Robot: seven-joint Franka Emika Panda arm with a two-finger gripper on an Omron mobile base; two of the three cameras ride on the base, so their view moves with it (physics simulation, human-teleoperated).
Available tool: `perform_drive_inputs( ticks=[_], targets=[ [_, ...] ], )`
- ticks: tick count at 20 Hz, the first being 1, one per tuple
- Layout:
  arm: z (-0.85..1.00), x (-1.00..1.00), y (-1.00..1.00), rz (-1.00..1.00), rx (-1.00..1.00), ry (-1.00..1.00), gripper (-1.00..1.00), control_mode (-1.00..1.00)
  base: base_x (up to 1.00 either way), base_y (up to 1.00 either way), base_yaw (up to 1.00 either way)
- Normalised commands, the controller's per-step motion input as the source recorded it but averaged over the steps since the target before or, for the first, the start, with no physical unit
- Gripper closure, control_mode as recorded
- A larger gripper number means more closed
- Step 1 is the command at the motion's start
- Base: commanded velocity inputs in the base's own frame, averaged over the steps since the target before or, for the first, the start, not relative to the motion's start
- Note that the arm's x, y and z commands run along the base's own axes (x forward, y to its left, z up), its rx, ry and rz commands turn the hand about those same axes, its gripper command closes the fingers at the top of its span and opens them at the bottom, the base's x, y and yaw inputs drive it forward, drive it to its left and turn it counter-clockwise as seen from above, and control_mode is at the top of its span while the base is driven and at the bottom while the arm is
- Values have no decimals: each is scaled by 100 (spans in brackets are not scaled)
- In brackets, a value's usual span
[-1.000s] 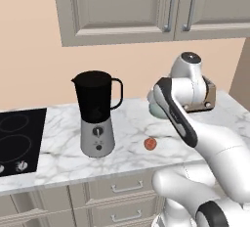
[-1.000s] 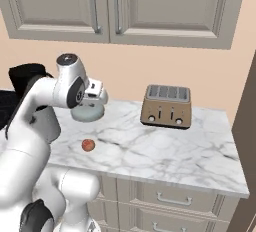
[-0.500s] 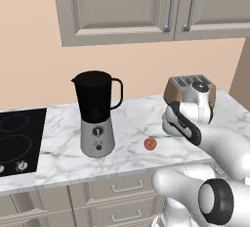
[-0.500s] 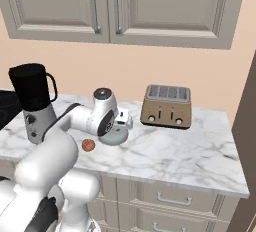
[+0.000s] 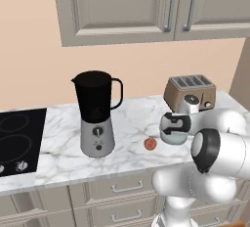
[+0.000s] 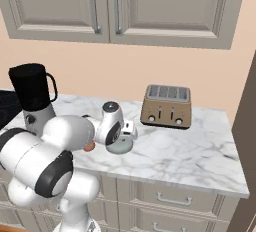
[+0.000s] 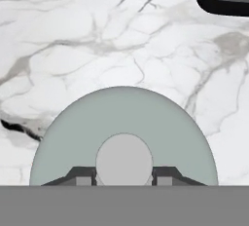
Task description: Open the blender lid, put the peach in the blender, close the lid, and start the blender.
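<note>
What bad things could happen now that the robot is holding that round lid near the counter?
The gripper is shut on the blender lid by its small knob alone, so the lid might slip or tilt when set down.
The peach lies close beside the lid; a nudge could roll it toward the counter's front edge.
The toaster stands just behind the arm, so a wide swing might bump it.
</note>
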Motion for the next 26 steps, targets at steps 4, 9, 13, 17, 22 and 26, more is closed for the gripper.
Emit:
perform_drive_inputs(
  ticks=[4, 9, 13, 17, 22, 26],
  targets=[
    [-35, 2, -1, 0, 0, 0, 100, -100, 0, 0, 0],
    [-28, 3, 0, 0, 0, 0, -100, -100, 0, 0, 0],
    [1, -8, 0, 0, 0, 0, -100, -100, 0, 0, 0],
    [42, -6, 0, 0, -1, 0, -100, -100, 0, 0, 0],
    [46, -10, 16, 1, -2, -2, -100, -100, 0, 0, 0],
    [13, -28, 89, 12, -7, 1, -100, -100, 0, 0, 0]
  ],
)
